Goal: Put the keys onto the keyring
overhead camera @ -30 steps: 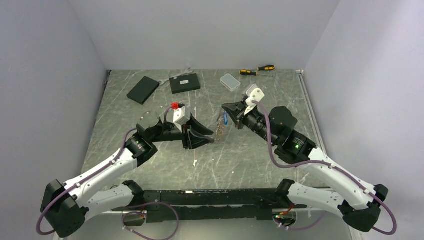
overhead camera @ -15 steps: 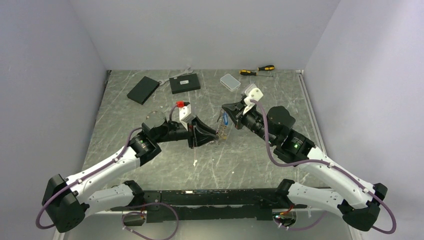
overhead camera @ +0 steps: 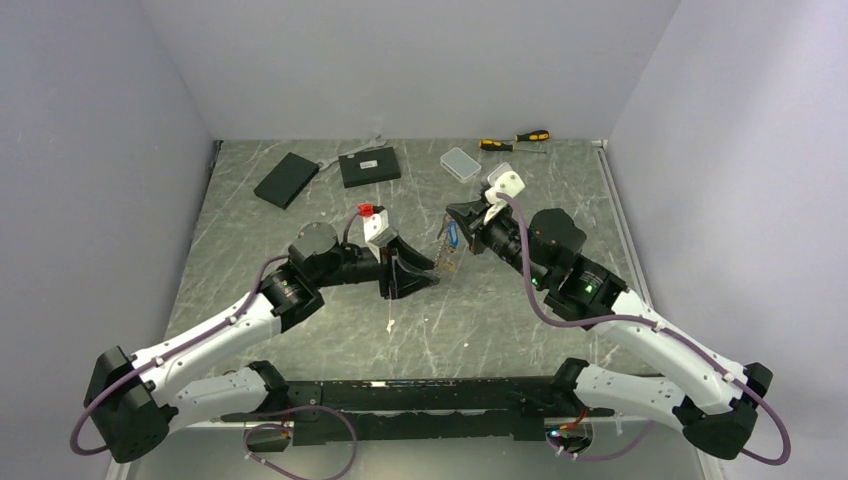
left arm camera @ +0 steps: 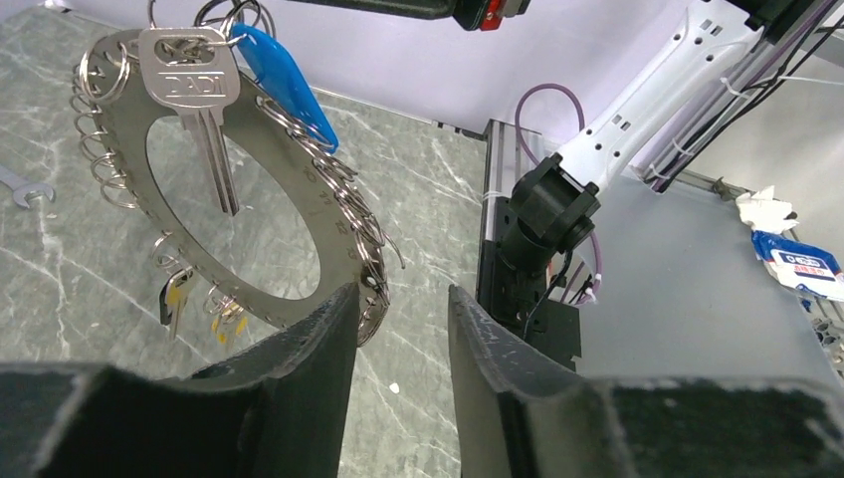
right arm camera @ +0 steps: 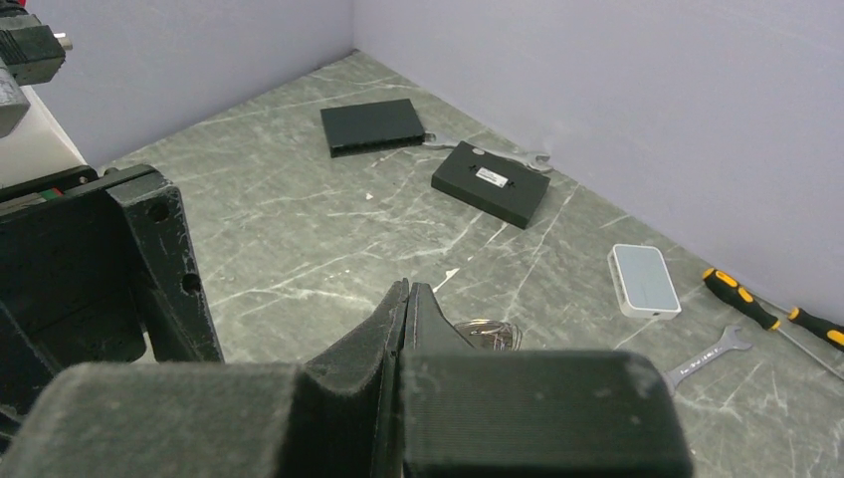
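Note:
The keyring [left arm camera: 328,254] is a flat grey loop edged with many small wire rings; it hangs upright from my right gripper [overhead camera: 457,218], which is shut on its top. A plain silvery key [left arm camera: 199,110], a blue-tagged key [left arm camera: 284,80] and small yellow-tagged keys [left arm camera: 179,294] hang on it. In the top view the keyring [overhead camera: 447,258] dangles between the arms. My left gripper [left arm camera: 398,299] is open and empty, its left fingertip [left arm camera: 333,314] at the keyring's lower rim. In the right wrist view the right gripper [right arm camera: 408,291] is closed, with wire rings [right arm camera: 490,334] showing behind it.
Two black boxes [overhead camera: 286,179] [overhead camera: 369,167], a wrench [overhead camera: 352,149], a small white box [overhead camera: 460,163] with a grey top and yellow-handled screwdrivers [overhead camera: 515,140] lie along the back. A small white scrap [overhead camera: 389,325] lies on the table below the left gripper.
My left arm has moved slightly right, keeping its fingers beside the hanging keyring. The right gripper has barely shifted and still holds the keyring.

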Controlling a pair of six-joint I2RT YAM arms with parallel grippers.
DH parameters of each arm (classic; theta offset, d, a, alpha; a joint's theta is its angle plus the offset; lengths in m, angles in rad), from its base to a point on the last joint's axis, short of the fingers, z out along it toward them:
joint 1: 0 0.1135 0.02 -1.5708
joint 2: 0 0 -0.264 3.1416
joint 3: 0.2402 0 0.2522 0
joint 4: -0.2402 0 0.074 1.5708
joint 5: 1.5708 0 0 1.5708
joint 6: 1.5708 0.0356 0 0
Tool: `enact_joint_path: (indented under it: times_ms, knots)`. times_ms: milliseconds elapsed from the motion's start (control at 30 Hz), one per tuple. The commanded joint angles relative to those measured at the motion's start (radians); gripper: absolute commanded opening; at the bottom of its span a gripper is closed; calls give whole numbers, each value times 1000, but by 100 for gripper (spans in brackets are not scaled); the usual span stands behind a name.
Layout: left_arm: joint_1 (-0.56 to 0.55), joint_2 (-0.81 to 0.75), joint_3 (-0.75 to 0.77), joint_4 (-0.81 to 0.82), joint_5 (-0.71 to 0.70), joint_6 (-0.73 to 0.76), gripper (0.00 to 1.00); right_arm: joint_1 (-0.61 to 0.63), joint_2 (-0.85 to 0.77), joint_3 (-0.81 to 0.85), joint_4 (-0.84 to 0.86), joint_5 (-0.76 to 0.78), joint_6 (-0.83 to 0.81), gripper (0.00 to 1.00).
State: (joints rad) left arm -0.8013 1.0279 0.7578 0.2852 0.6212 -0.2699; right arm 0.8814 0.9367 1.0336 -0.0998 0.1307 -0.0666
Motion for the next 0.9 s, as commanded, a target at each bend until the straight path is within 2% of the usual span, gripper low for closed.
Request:
enact_joint_path:
  times_ms: [0,133,300,333,433,533,867]
  knots:
    - [-10,2,35,5,-46,28,47,1,-4,65,57,26,20,0]
    - [-13,2,28,23,-90,33,48,1,0,66,55,17,26,0]
    - [-15,16,29,55,-117,32,37,1,6,69,53,17,34,0]
    - [-15,18,30,55,-120,33,33,1,7,69,52,17,34,0]
    - [-16,18,33,48,-122,40,11,1,8,69,51,18,35,0]
    - [-16,13,41,26,-123,44,0,1,11,67,48,23,34,0]
    - [-16,13,111,-119,-75,21,0,1,20,45,37,35,-10,0]
